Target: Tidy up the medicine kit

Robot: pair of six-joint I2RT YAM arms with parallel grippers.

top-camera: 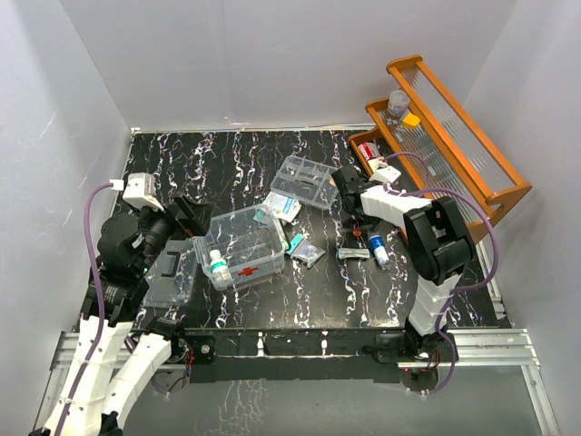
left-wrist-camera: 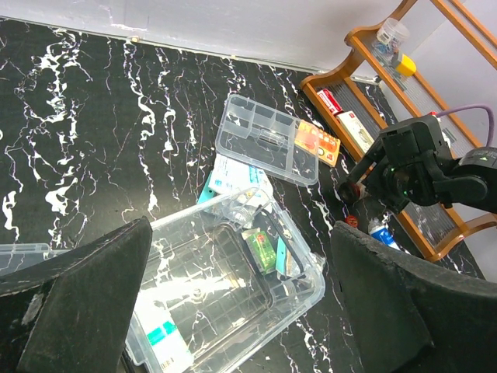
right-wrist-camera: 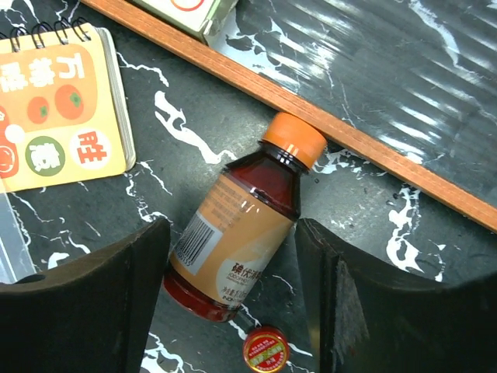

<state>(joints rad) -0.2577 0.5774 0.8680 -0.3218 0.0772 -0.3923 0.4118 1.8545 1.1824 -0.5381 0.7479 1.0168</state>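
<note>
Clear medicine kit (top-camera: 268,250) open on the counter (top-camera: 200,163), left of centre, lid (top-camera: 172,272) lying just beside it. Left end effector (left-wrist-camera: 241,228) released, spread wide above the kit. Right end effector (right-wrist-camera: 231,256) partly open and closing, straddling a brown bottle (right-wrist-camera: 248,210) lying against the wooden rack (right-wrist-camera: 349,148).

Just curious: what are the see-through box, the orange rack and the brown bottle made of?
The box looks like clear glossy plastic: its contents show through. The rack seems varnished wood, with ribbed translucent shelves. The bottle is glossy amber, plastic or glass; I cannot tell which.
</note>
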